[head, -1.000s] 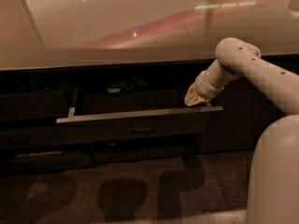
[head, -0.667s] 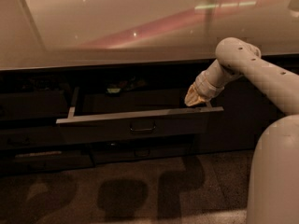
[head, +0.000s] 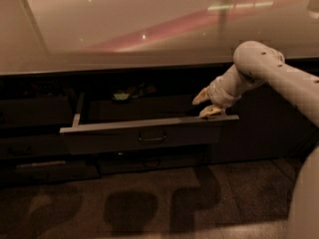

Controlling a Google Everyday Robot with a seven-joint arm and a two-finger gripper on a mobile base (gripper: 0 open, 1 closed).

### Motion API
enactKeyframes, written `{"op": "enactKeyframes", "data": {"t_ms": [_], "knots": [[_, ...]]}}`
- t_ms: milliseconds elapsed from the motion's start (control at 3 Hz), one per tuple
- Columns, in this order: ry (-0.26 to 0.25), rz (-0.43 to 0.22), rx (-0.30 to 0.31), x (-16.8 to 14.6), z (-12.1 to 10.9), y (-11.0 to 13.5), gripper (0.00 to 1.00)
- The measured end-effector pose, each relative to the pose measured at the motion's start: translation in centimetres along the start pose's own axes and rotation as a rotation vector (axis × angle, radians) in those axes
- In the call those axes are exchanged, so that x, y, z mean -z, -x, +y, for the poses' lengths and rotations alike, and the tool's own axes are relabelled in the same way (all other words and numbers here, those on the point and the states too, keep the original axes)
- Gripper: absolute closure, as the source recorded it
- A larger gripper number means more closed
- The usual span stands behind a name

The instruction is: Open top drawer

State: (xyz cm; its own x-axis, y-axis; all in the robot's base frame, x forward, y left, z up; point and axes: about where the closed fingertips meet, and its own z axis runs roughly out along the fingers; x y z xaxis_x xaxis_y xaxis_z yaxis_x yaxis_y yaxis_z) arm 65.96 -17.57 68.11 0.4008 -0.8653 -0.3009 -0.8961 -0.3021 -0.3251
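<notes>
So, top drawer [head: 99,138]: stands partly out from the cabinet under the counter [head: 124,34]. Its grey front sits forward of the shut fronts beside and below it, and the interior is exposed.
Handle [head: 152,137]: small centre pull with nothing on it.
Gripper [head: 206,104]: at the right end of the drawer's top edge, one tip resting on the rim and the other raised over the interior.
Jaws: parted, with nothing visibly clamped between them.
Why there: hooking behind the front panel probably lets the arm [head: 279,76] drag the drawer without pinching the small pull.
Contents: something small and green [head: 121,96] lies near the back.
Progress: judging by how far the front projects, the opening looks only partly done.
</notes>
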Motion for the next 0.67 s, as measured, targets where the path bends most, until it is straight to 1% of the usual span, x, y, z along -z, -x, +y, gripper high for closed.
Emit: {"op": "enactKeyframes", "data": {"t_ms": [333,667], "knots": [[0.0,0.0,0.0,0.7,-0.26,0.24,0.0],[0.0,0.0,0.0,0.88,-0.42,0.42,0.0]]}}
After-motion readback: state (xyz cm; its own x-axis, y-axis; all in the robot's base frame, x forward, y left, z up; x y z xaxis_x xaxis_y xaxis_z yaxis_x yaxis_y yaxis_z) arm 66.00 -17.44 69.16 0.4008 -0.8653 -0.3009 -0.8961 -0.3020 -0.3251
